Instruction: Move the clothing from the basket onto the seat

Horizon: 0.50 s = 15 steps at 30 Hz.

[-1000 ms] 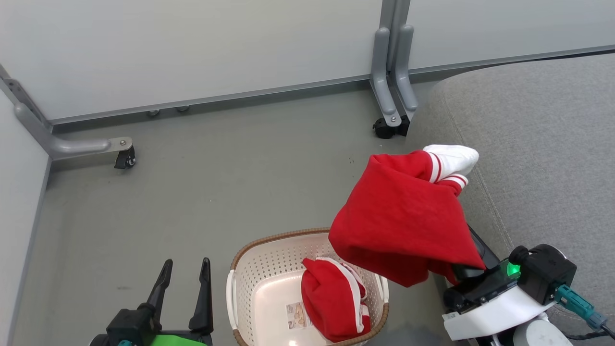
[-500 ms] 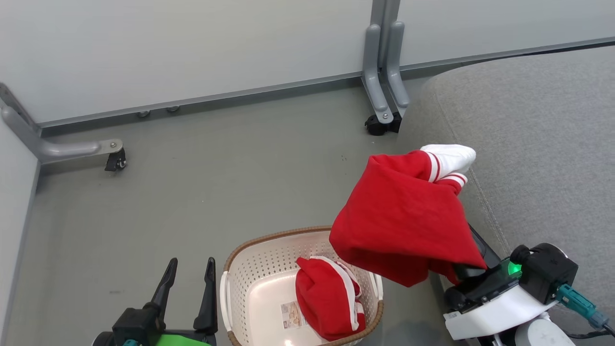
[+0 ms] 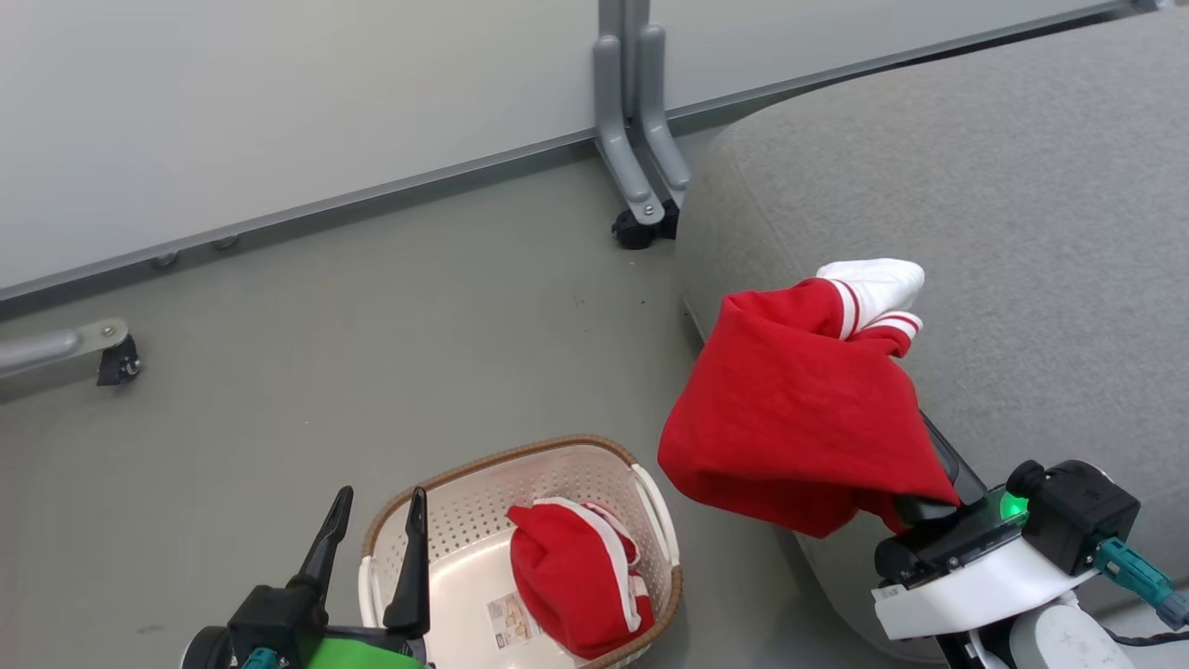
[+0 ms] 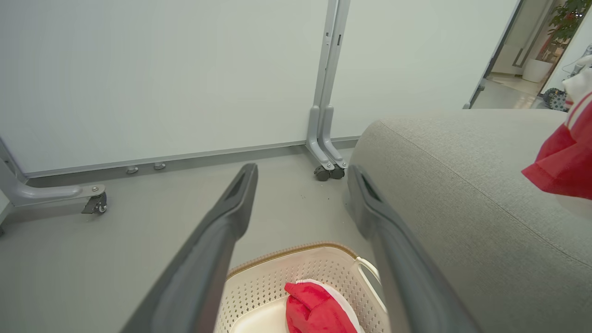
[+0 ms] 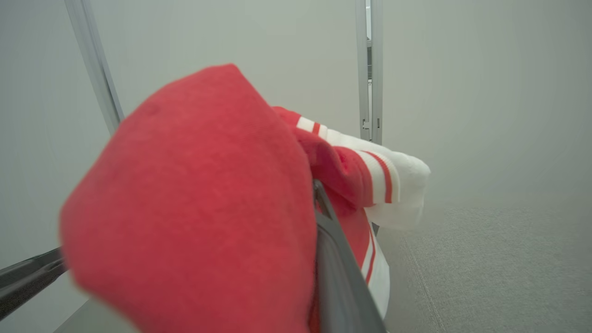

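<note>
My right gripper [image 3: 882, 339] is shut on a red garment [image 3: 799, 418] with white striped cuffs. The cloth drapes over its fingers and hides their tips. It hangs above the front left edge of the grey seat [image 3: 1022, 232], which also shows as the seat [image 5: 485, 259] behind the held garment [image 5: 194, 199]. The cream basket [image 3: 446, 469] stands on the floor left of the seat, holding a second red garment [image 3: 571, 581] with white trim. My left gripper [image 3: 381, 497] is open and empty, just left of the basket. Between the fingers of the left gripper [image 4: 303, 171] lie the basket [image 4: 296, 252] and that garment [image 4: 319, 310].
Pale partition panels close off the back. One wheeled foot [image 3: 641, 223] stands by the seat's far corner, and another caster [image 3: 116, 358] sits at the far left. Bare grey floor [image 3: 372, 325] lies between the panels and the basket.
The head camera has swung right, so the basket and the partition feet sit further left in view. The held garment now hangs a little further over the seat's edge.
</note>
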Available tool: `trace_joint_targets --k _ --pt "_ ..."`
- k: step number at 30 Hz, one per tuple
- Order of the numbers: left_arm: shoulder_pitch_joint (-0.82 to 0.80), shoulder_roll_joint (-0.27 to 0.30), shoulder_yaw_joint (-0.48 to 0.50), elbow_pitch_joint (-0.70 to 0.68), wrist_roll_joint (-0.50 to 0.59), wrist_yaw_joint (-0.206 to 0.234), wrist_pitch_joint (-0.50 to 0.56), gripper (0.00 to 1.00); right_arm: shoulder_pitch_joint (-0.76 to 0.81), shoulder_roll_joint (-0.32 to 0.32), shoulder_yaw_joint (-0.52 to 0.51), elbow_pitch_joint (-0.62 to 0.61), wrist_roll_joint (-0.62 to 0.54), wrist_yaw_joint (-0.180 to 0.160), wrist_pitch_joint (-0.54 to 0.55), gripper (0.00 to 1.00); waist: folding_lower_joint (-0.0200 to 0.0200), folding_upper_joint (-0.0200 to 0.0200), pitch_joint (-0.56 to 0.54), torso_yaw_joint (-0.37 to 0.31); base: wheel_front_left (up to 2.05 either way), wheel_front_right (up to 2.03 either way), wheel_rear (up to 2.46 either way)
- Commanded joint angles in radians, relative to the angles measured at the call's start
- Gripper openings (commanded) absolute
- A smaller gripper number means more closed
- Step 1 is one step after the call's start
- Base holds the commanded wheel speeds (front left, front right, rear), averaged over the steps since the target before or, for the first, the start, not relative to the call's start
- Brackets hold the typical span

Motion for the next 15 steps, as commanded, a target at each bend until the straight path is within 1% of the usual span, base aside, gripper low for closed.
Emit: trace_joint_targets --k 1,10,13,15 --pt "-0.016 0.002 -0.002 0.000 0.011 -0.001 0.000 1.00 -0.007 0.000 -0.008 -0.004 0.003 0.000 -0.003 0.00 0.0000 -0.0001 0.011 -0.079 0.00 0.00 0.00" --pt "-0.031 0.002 -0.002 -0.003 0.017 0.002 0.000 1.00 0.012 0.008 -0.034 0.003 0.012 0.000 -0.003 0.00 0.0000 -0.0001 0.018 -0.236 0.00 0.00 0.00" --pt "-0.034 0.002 0.002 -0.001 0.019 -0.003 0.000 1.00 0.018 0.012 -0.046 0.002 0.015 0.000 -0.003 0.00 0.0000 -0.0001 0.020 -0.288 0.00 0.00 0.00" --pt "-0.045 0.002 -0.009 0.003 0.023 -0.007 0.000 1.00 0.029 0.016 -0.070 -0.005 0.015 0.000 -0.003 0.00 0.0000 -0.0001 0.029 -0.303 0.00 0.00 0.00"
